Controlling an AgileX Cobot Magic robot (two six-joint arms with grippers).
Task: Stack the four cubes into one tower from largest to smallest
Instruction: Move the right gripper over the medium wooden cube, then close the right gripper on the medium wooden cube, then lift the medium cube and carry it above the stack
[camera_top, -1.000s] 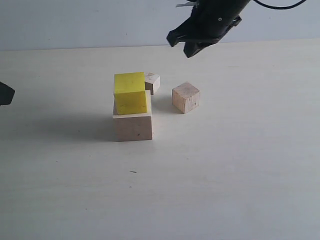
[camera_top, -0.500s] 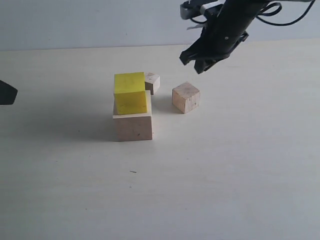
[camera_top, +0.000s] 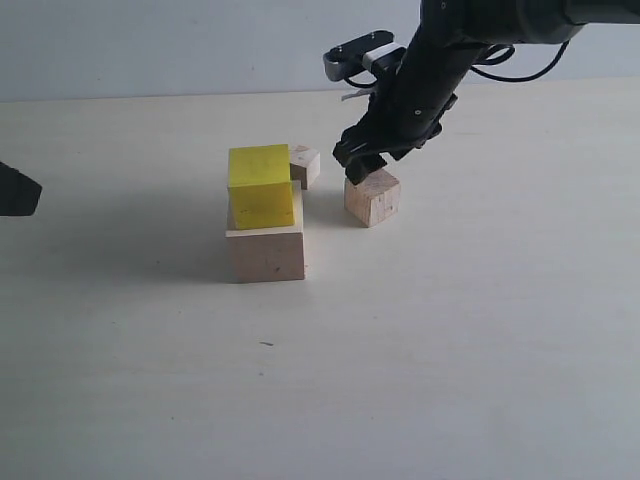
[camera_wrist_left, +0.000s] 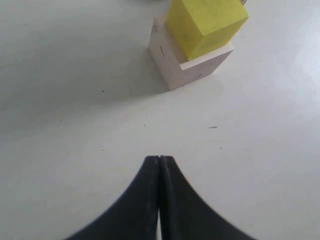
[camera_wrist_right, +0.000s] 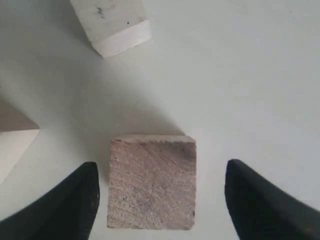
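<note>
Seeing right gripper (camera_wrist_right: 160, 172) spread wide over mid cube (camera_wrist_right: 152, 182), which sits on table (camera_top: 450, 330) right of yellow cube (camera_top: 261, 185), apart; I'd sink lower, centre fingers (camera_wrist_right: 75, 200) on opposite faces, squeeze square, lift straight; left gripper (camera_wrist_left: 159, 167) clenched, empty

A bright yellow cube (camera_top: 261, 186) is seen stacked upright on the large pale wooden cube (camera_top: 265, 253), a strip of whose top is left bare. The medium wooden cube (camera_top: 372, 197) is set apart on the tabletop (camera_top: 450, 350), nearer its far edge. The tiny wooden cube (camera_top: 305, 165) lies just behind the stack.
</note>
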